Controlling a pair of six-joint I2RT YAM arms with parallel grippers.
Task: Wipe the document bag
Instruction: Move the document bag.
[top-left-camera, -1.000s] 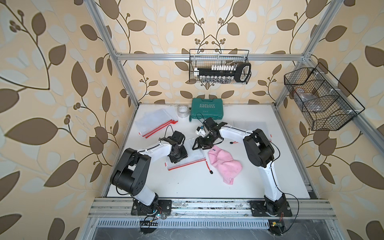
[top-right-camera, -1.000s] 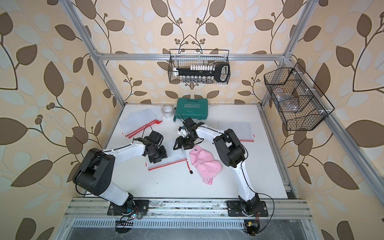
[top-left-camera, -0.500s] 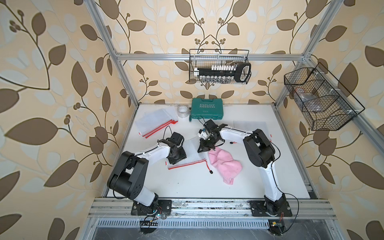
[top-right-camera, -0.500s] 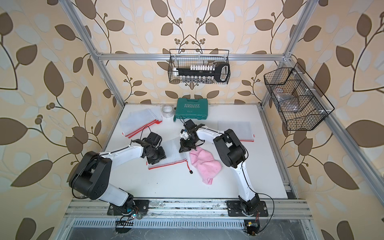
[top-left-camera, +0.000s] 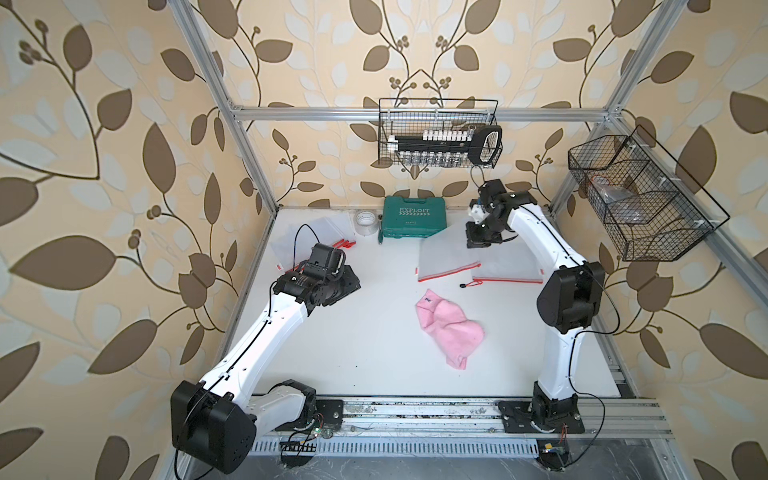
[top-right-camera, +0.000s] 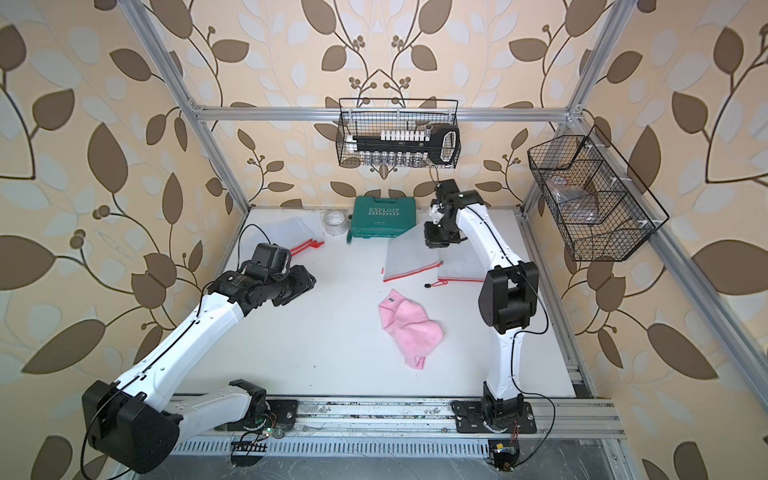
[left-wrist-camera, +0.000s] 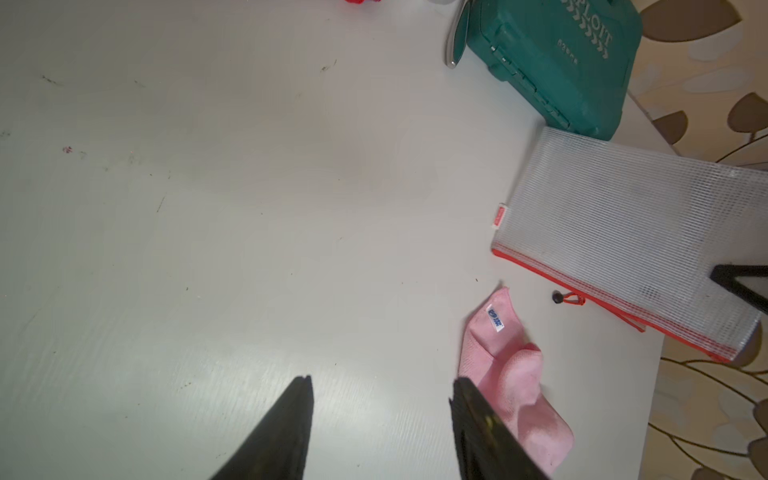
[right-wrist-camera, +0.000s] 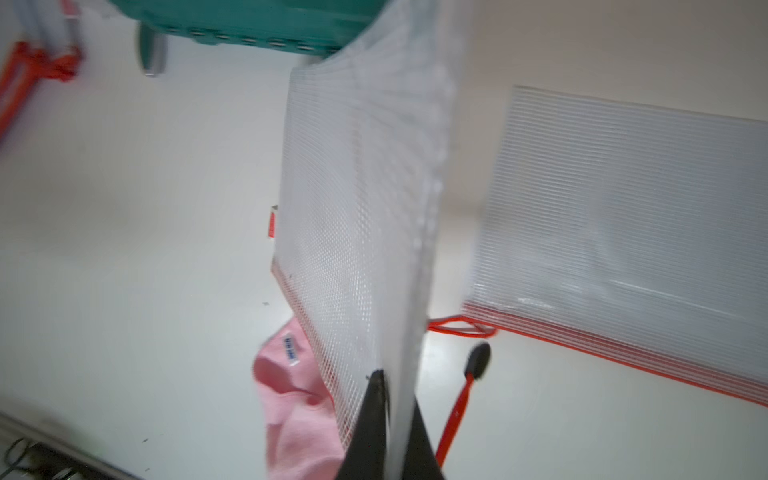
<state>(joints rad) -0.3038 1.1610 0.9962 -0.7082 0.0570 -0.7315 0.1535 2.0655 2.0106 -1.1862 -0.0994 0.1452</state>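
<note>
A green case (top-left-camera: 414, 216) lettered EXPLOIT lies at the back of the white desk (top-left-camera: 365, 332), a roll of clear tape (top-left-camera: 366, 223) just beside it. A black wire basket (top-left-camera: 386, 124) on the back wall holds a rack of sockets; a second wire basket (top-left-camera: 681, 232) hangs on the side wall.

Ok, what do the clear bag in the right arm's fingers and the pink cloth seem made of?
The translucent red-zippered document bag: likely flexible plastic with mesh reinforcement, slightly glossy; fine grid lines show and it bends. The pink cloth: seemingly soft microfibre, matte, fuzzy, crumpled folds, sewn label.
</note>
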